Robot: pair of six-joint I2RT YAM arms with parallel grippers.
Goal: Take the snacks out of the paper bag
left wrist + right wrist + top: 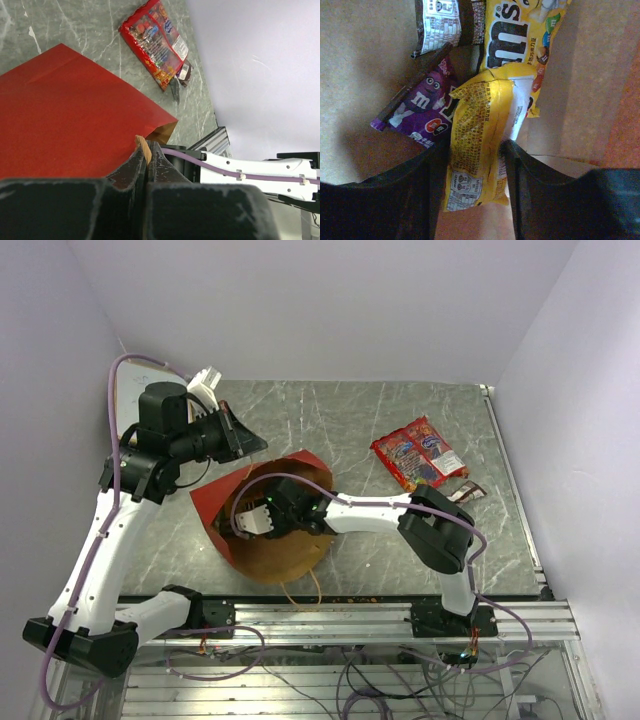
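We judge the job partly done; two red packets (418, 453) and a small dark pack (466, 492) lie out on the tabletop (330, 420), well apart from the paper bag (215, 502), which stands upright; our left gripper (146, 155) is clamped on its handle (144, 146); inside, our right gripper (475, 147) grasps a yellow packet (477, 115); a second yellow pack (515, 35), a purple packet (422, 102) and a brown packet (442, 22) are left to fetch.

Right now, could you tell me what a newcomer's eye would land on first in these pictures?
The large red paper bag with a brown kraft inside stands open mid-table, its handle pinched by the left gripper. Inside it, the right gripper grips a glossy yellow candy packet beside a purple candy packet. Further right on the grey marbled table lie red printed snack packets.
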